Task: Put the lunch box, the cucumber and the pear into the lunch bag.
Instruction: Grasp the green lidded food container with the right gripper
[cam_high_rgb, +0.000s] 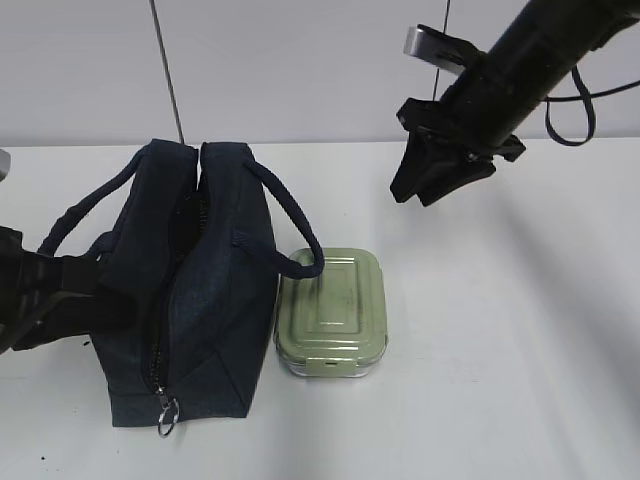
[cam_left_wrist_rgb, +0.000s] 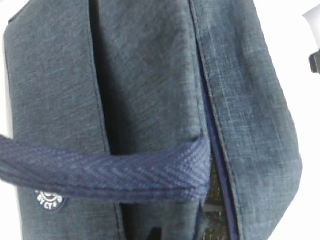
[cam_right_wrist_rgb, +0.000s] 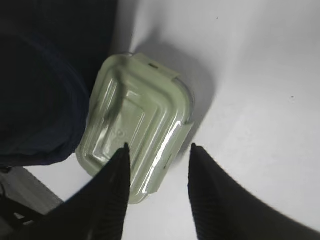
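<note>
Item one, far left: we see the left gripper (cam_high_rgb: 60, 290) against the lunch bag's side, seemingly at a handle (cam_left_wrist_rgb: 100, 172); whether its fingers are apart or clamped we cannot tell. Item two: the lunch bag (cam_high_rgb: 190, 300) upright on the white table (cam_high_rgb: 500, 350), its top gaping. Item three: the lunch box (cam_high_rgb: 332, 310) touching the bag's right side. Item four: the right gripper (cam_high_rgb: 432, 180) above the box, fingers apart, holding nothing.

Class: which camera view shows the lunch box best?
The exterior view: the lunch box lies almost unobstructed beside the lunch bag. The right wrist view shows it partly behind the right gripper. The left wrist view shows none of it.
</note>
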